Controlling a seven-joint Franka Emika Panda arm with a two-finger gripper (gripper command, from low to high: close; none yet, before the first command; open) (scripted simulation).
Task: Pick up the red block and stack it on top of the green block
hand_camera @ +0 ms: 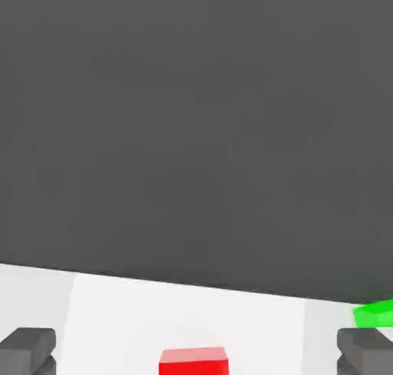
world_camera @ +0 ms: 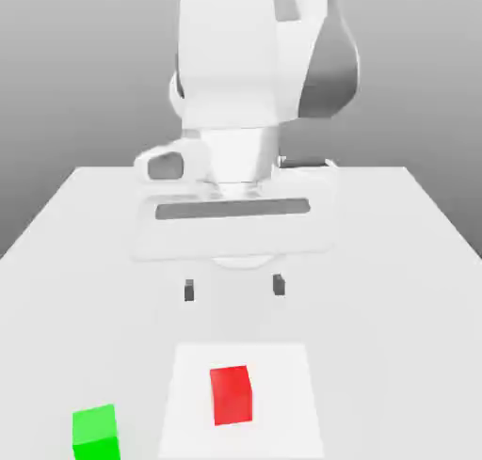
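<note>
The gripper (world_camera: pixel 233 288) is held above the table (world_camera: pixel 395 261) with fingers spread, grasping nothing. The red block (world_camera: pixel 232 395) is seen resting on the table, well apart from the green block (world_camera: pixel 96 433).

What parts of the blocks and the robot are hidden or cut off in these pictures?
- Green block: hand view, cut off by the picture's edge, with a fingertip in front.
- Red block: hand view, lower part cut off by the edge.
- Green block: exterior view, its base runs off the edge.
- Arm: exterior view, upper part cut off.
</note>
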